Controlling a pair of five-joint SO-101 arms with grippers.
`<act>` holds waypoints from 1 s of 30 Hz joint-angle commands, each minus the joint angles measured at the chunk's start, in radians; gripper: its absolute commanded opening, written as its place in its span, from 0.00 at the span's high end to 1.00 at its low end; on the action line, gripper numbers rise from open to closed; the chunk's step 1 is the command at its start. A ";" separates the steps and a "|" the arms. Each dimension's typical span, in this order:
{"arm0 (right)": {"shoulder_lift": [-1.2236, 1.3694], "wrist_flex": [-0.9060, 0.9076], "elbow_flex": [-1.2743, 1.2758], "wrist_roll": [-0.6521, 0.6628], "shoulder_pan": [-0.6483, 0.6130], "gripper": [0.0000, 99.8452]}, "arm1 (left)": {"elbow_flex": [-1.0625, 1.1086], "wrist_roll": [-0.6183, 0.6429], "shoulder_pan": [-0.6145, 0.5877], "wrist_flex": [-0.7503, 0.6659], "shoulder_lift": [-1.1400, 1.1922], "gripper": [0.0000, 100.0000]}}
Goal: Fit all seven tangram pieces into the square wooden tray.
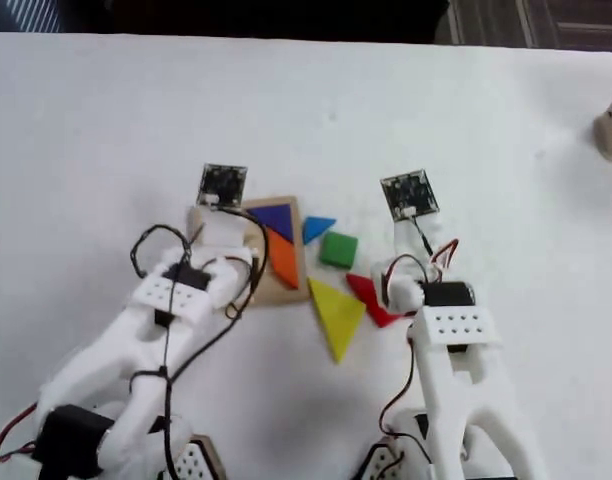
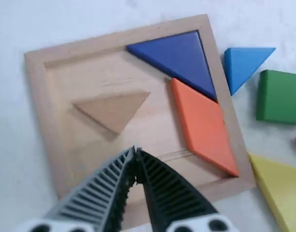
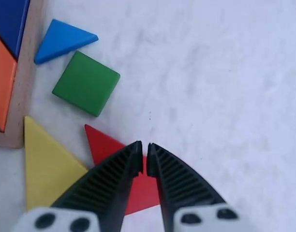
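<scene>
The wooden tray (image 2: 39,111) on the bench (image 2: 12,29) holds a blue triangle (image 2: 179,55), an orange parallelogram (image 2: 203,125) and a wood triangle (image 2: 114,108) — the left gripper (image 2: 136,153) above it, fingers together — the right gripper (image 3: 143,147), likewise closed, over the red triangle (image 3: 100,144).

The tray (image 2: 39,111) is showing pale, bare, matt wood with faint grain, and the small triangle (image 2: 114,108) in it is looking like the same unpainted wood. The dark blue triangle (image 2: 177,55), orange parallelogram (image 2: 203,125) and green square (image 3: 86,83) are wearing smooth, even paint with a soft sheen. The left gripper (image 2: 137,153) and right gripper (image 3: 144,151) are showing dark, ribbed, matt plastic, and the table (image 3: 225,72) is looking matt.
</scene>
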 commanded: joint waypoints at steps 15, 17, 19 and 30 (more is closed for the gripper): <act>-0.031 -0.010 -0.005 0.014 -0.010 0.97 | -0.356 0.038 -0.077 0.117 0.289 0.98; -0.031 -0.008 -0.005 0.014 -0.010 0.97 | -0.356 0.037 -0.071 0.089 0.291 0.98; -0.031 -0.008 -0.005 0.014 -0.008 0.98 | -0.356 0.037 -0.071 0.066 0.291 0.98; -0.031 -0.008 -0.002 0.014 -0.008 0.97 | -0.356 0.037 -0.077 0.064 0.292 0.98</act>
